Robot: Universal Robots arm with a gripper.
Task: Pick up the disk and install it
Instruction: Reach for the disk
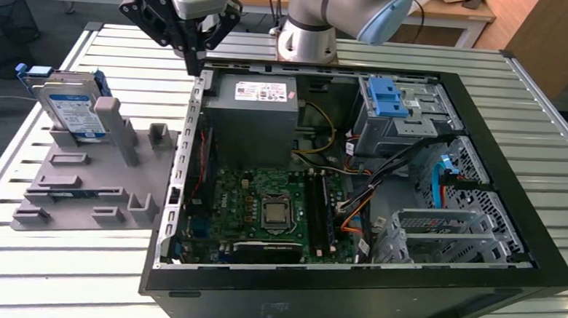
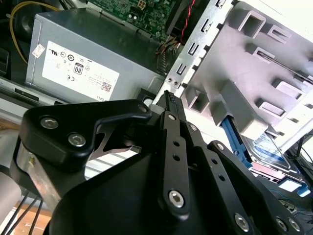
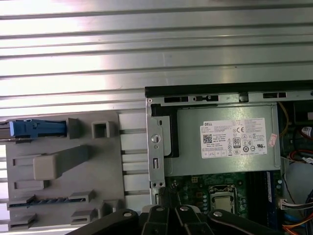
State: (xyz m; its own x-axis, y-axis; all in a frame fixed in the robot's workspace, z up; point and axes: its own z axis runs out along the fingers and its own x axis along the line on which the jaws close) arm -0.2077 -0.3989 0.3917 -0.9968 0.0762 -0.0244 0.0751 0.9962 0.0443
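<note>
Slatted metal table (image 1: 64, 279) bears a grey rack (image 1: 78, 185) with the disk (image 1: 73, 111) (upright); the claw (image 1: 190, 66), pinched together empty, hangs nearby.

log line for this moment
gripper shut, empty, over case edge | disk upright in stand, not picked

On the slatted metal table (image 1: 64, 279) lies an open black computer case (image 1: 355, 294), and just beside it, on the exterior view's left, is a grey plastic rack (image 1: 78, 192) with several upright posts. Inside the case a grey power supply (image 1: 252, 117) with a white sticker sits next to the green motherboard (image 1: 252, 208). On the exterior view's right are a blue latch (image 1: 386, 99), metal drive cages (image 1: 451, 230) and loose cables (image 1: 359, 207).
</note>
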